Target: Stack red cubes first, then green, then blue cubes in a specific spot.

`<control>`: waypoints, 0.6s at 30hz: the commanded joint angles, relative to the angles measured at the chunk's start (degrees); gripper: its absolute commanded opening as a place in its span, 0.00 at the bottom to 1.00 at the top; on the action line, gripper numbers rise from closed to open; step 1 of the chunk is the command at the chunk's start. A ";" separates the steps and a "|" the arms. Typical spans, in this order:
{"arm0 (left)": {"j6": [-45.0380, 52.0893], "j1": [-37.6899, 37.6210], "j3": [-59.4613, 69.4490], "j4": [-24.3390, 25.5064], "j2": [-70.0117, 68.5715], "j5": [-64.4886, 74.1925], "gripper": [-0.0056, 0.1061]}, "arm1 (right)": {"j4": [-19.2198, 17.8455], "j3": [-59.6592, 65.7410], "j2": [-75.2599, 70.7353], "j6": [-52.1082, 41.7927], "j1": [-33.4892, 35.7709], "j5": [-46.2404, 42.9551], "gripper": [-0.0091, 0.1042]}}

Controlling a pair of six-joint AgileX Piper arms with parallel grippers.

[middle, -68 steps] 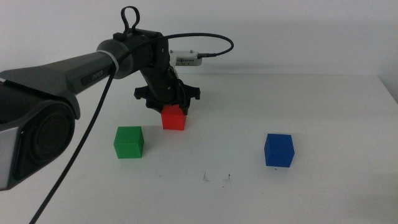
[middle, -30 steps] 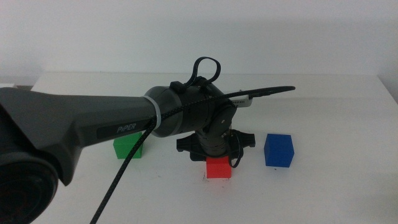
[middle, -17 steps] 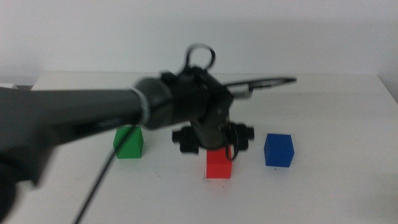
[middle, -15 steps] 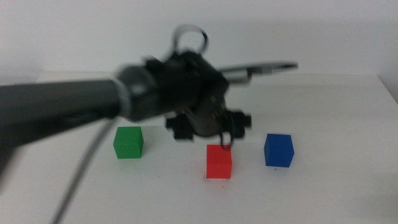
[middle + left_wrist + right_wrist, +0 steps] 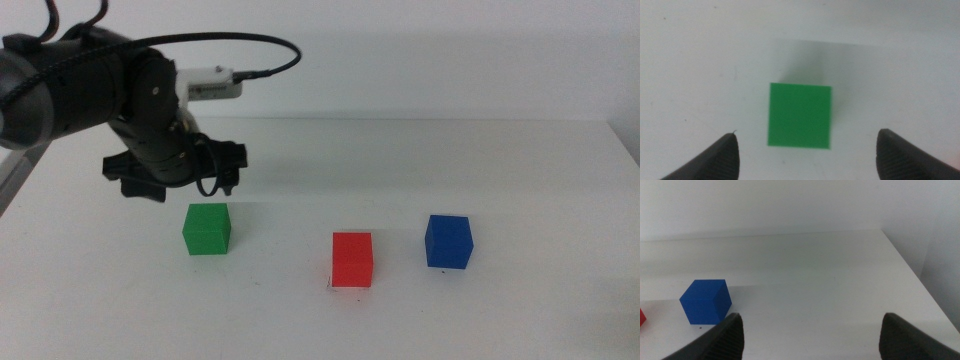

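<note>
Left gripper: the left gripper hung above the table, towards the table's left side in the middle view, with its two dark jaws spread wide and nothing between them.
Green cube: the small matte solid green cube sat on the table directly beneath the left gripper, centred in the gap between the jaws and touching neither; in the middle view the green cube stood just below and in front of that gripper.
Red cube: the small matte solid bright red cube rested on the table well apart from the left gripper, to the right of the green cube in the middle view and nearer the camera, with a tiny dark tick mark showing at its lower left corner.
Blue cube: the small matte solid deep blue cube stood farthest from the left gripper, just to the right of the red cube and not touching it.
Right gripper: the right gripper waited out of the middle view, its jaws wide apart and holding nothing; its wrist view showed the blue cube ahead and off to one side, on the white table.
Stack: all three cubes stood singly on the table, none on another.
</note>
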 commanded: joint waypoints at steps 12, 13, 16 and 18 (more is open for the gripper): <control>9.87 4.33 0.51 -6.50 11.58 -9.50 0.88 | -0.61 0.18 -0.29 -0.60 -0.44 -0.33 0.90; 10.28 4.33 0.51 -6.50 12.12 -9.88 0.87 | -0.61 0.18 -0.29 -0.60 -0.44 -0.33 0.90; 10.28 4.33 0.51 -6.50 13.05 -10.37 0.75 | -0.61 0.18 -0.29 -0.60 -0.44 -0.33 0.90; 10.28 4.33 0.51 -6.50 13.11 -10.52 0.62 | -0.61 0.18 -0.29 -0.60 -0.44 -0.33 0.90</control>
